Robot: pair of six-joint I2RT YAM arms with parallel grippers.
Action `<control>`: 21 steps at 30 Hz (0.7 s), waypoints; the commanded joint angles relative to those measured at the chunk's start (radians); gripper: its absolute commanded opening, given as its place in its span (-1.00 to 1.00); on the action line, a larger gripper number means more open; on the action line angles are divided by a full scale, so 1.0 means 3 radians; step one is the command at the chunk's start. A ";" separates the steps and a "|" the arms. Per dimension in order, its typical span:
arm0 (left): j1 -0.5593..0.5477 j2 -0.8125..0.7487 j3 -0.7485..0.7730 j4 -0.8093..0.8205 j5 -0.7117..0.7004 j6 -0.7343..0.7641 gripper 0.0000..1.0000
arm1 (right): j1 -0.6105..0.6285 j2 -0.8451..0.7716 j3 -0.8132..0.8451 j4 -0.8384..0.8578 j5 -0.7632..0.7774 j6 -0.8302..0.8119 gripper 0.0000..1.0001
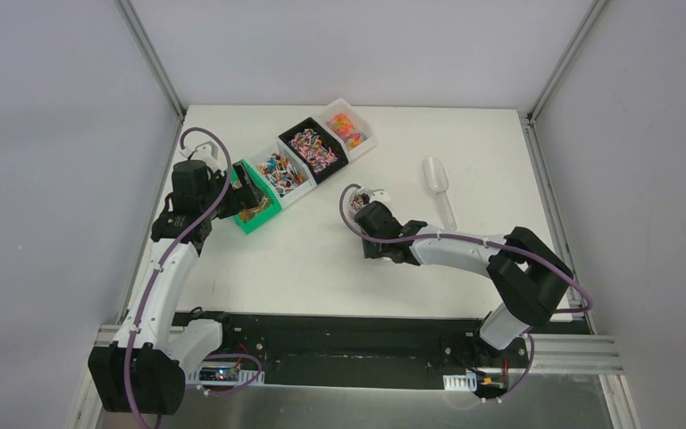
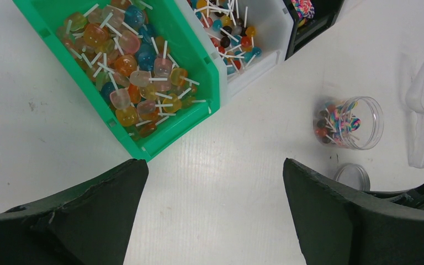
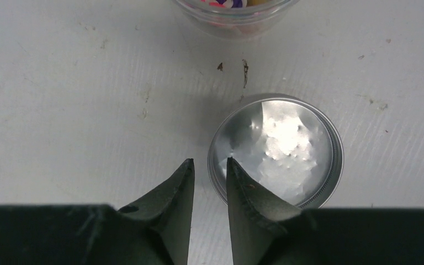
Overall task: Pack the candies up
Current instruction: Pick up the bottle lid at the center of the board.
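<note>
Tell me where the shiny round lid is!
In the right wrist view the lid lies flat on the table just below the clear jar, its left rim by the jaws of the right gripper.

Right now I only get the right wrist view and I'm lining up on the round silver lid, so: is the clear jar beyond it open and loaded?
Observer: Yes, the clear round jar stands open, partly filled with colourful lollipop candies.
Operator: Anything lying beside it?
Observer: A clear plastic scoop lies to its right.
Operator: And the left arm?
Observer: Its jaws stand wide open and empty by the near end of the green plastic bin.
</note>
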 commanded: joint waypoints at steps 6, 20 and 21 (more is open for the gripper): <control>-0.0024 -0.0053 0.0101 0.0061 -0.0033 -0.0032 0.98 | 0.0035 0.0081 0.0156 -0.0012 0.0149 0.0011 -0.45; -0.0026 -0.0078 0.0074 0.0092 0.0085 -0.0003 0.98 | 0.0072 0.0191 0.0204 -0.0077 0.0181 -0.0009 -0.65; -0.0023 -0.0085 0.0065 0.0109 0.0126 -0.0002 0.98 | 0.0074 0.0192 0.0206 -0.0073 0.0184 -0.0012 -0.74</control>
